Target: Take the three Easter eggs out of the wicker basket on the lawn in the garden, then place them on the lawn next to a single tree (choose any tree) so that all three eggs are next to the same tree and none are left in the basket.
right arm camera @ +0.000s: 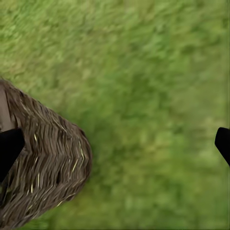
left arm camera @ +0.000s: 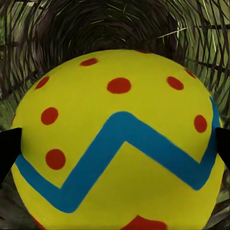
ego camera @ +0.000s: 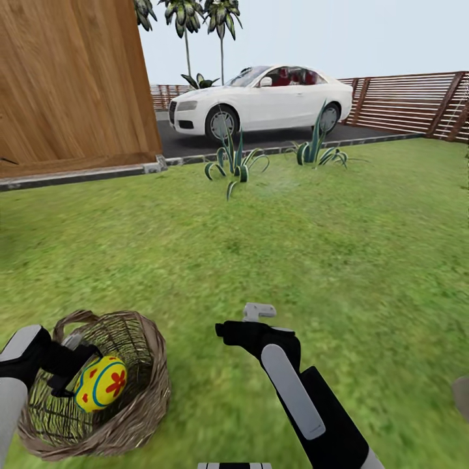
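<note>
Nearest item: your left gripper [ego camera: 88,381], reaching down into the basket [ego camera: 140,417], its two dark fingertips [left arm camera: 8,146] pressed against opposite sides of one egg [ego camera: 101,383], so you had it closed on that egg. The egg sat squarely between the fingers, over the basket's hollow; whether it rested on the weave or was already lifted clear could not be told. In the left wrist view the egg [left arm camera: 120,143] showed yellow with a blue zigzag and red dots, the woven wall [left arm camera: 110,24] behind it. No other egg was visible in the basket; the arm hid part of the floor. Next item: your right gripper [ego camera: 257,312], held over bare lawn [ego camera: 312,247] just beside the basket, fingers spread wide with nothing between them, probably parked there to stay out of the left arm's way. The right wrist view showed the basket's rim [right arm camera: 48,163] at one edge and grass [right arm camera: 153,96] elsewhere. Farther: two spiky plants [ego camera: 236,163] at the lawn's edge, a kerb, a dark driveway with a white car [ego camera: 260,101], a wooden wall [ego camera: 71,78], a slatted fence [ego camera: 410,101], palms [ego camera: 189,19] beyond. No thick-trunked tree was in sight, so a carry remained.
</note>
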Tool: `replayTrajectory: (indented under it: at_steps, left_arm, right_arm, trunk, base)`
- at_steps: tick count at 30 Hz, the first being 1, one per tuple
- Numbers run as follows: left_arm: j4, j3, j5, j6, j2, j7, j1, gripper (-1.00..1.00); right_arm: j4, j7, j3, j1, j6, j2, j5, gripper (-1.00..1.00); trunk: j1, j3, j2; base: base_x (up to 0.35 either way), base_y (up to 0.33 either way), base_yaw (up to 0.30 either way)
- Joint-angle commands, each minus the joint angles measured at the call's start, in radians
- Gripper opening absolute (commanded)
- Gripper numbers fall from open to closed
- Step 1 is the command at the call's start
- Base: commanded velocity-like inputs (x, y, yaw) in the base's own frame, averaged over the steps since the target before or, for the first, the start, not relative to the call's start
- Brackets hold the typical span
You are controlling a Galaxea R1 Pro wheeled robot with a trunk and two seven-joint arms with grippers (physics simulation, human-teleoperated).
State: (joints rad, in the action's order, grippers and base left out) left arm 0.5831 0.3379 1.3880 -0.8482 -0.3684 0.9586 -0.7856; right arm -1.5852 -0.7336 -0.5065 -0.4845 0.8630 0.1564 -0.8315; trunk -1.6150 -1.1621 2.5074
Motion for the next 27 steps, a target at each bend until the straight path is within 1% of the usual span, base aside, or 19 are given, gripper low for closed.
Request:
replayTrajectory:
  at_steps: [1,3,7,22,27]
  left_arm:
    - [-0.004,0.003,0.009,-0.003,0.0,0.015,0.0,-1.0]
    - [-0.032,0.003,0.009,-0.009,0.0,0.022,-0.001,-1.0]
    - [-0.048,0.003,0.008,-0.012,0.001,0.025,-0.001,-1.0]
    - [-0.053,0.003,0.005,-0.015,0.002,0.03,0.001,-1.0]
    - [-0.053,0.003,0.005,-0.028,0.002,0.029,0.002,-1.0]
  right_arm:
    - [-0.001,-0.01,0.0,-0.001,0.003,0.0,-0.009,1.0]
    - [-0.001,-0.009,0.001,-0.001,0.004,0.0,-0.01,1.0]
    - [0.0,-0.008,0.0,-0.002,0.005,0.0,-0.011,1.0]
    - [0.004,-0.007,0.0,-0.003,0.005,0.0,-0.012,1.0]
    - [0.004,-0.007,0.0,-0.003,0.005,0.001,-0.012,1.0]
  trunk:
    - [0.001,0.003,0.0]
    - [0.001,0.011,0.0]
    - [0.003,0.026,-0.001]
    - [0.01,0.084,-0.005]
    - [0.012,0.104,-0.006]
  base:
    - [0.0,0.0,0.0]
    - [0.0,0.0,0.0]
    - [0.0,0.0,0.0]
    - [0.0,0.0,0.0]
    - [0.0,0.0,0.0]
